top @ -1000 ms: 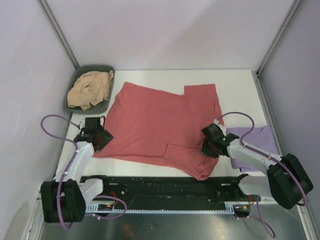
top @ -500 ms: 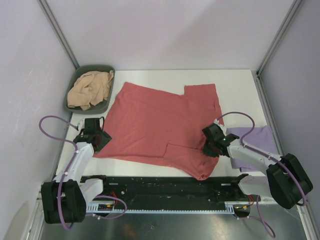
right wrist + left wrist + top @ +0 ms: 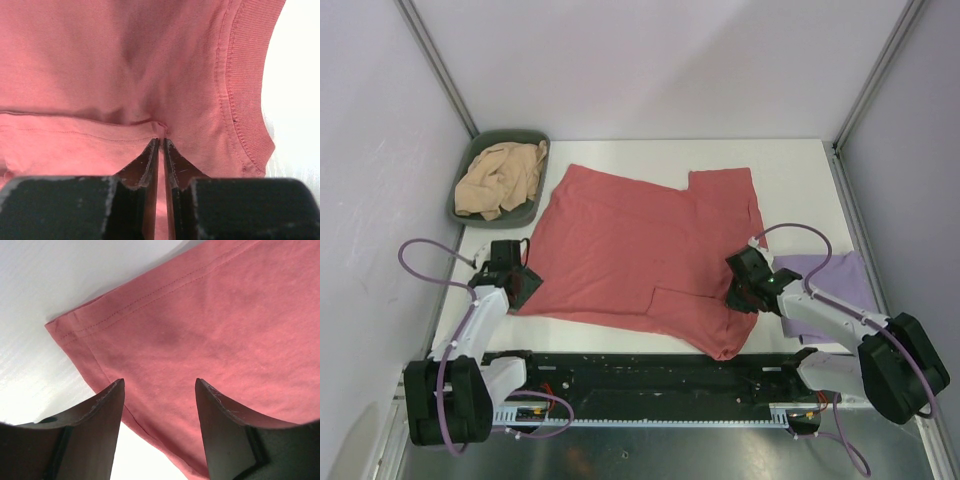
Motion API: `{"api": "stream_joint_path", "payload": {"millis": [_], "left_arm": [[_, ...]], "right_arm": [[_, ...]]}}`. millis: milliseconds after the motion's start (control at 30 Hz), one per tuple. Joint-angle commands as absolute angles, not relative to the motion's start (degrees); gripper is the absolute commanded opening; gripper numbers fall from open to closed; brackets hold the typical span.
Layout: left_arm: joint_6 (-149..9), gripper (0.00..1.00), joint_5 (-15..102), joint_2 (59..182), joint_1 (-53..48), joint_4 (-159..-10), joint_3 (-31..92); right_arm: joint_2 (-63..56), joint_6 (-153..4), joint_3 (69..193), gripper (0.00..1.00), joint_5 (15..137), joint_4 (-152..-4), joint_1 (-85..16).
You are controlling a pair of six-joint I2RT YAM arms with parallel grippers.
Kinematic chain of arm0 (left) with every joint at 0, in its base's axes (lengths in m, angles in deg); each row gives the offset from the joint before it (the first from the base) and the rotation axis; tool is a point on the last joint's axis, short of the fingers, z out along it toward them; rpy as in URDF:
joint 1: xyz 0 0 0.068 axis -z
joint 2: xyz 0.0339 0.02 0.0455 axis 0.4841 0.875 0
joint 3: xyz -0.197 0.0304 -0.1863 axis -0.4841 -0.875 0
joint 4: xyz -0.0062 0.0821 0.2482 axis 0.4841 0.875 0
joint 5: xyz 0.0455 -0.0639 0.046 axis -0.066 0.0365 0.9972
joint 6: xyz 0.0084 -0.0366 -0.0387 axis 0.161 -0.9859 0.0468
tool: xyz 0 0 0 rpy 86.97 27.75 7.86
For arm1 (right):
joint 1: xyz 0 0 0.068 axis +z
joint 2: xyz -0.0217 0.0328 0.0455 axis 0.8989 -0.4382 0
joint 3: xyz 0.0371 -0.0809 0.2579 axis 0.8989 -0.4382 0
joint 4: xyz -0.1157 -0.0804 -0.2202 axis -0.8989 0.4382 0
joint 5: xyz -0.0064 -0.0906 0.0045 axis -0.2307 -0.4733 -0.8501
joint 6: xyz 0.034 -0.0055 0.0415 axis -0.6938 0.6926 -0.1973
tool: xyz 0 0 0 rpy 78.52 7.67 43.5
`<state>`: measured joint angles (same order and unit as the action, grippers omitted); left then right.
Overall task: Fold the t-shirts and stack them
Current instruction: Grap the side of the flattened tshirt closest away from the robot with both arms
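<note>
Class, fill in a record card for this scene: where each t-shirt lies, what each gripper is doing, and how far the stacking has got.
salmon-red t-shirt: spread on the table
lavender t-shirt: at the table's right edge
tan t-shirt: crumpled in the green bin, far left
left gripper: fingers open over the salmon-red t-shirt's near-left corner
right gripper: fingers closed on a pucker of the salmon-red t-shirt's cloth
stack: none yet

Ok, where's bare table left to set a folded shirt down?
Best: the far right corner of the table, bordered by the salmon shirt, the back wall and the lavender shirt. A narrow strip runs along the back edge. Crowded: left, by the bin and left end effector; near right, under the right arm.
</note>
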<state>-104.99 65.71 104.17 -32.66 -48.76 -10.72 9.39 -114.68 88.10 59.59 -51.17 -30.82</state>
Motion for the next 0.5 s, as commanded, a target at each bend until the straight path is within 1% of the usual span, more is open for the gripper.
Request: {"api": "stream_joint_path", "payload": {"millis": [0,467], "left_arm": [[-108.98,0.64,66.99,104.57,-33.43,-49.46,-11.31],[-112.17,0.64,71.32,100.82,-35.44,-46.3,-12.72]], "right_arm": [[11.15,-114.43,89.16,0.12,59.71,-51.17,-30.62],[11.87,-113.99,90.14,0.02,61.85,-51.31,-29.9]]}}
